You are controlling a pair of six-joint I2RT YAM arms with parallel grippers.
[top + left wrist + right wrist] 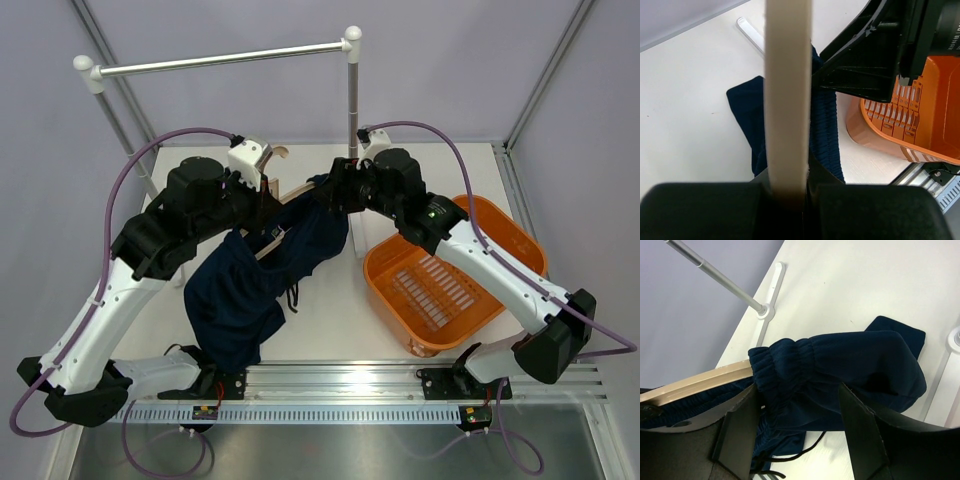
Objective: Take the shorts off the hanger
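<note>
The dark navy shorts (250, 290) hang from the tan wooden hanger (298, 190) and drape down onto the table. My left gripper (264, 195) is shut on the hanger; in the left wrist view the pale hanger bar (788, 100) runs up from between the jaws (788, 192), with the shorts (826, 135) behind it. My right gripper (333, 195) is open, its fingers (740, 430) standing on either side of the shorts' gathered waistband (795, 365) without closing on it. The hanger's end (700, 382) sticks out of the waistband at the left. A drawstring (805, 452) dangles below.
A silver metal rail (220, 58) on two posts stands at the back; its foot (771, 295) rests on the table. An orange slatted basket (505, 225) sits at the right, also in the left wrist view (920, 115). The table's front rail runs along the near edge.
</note>
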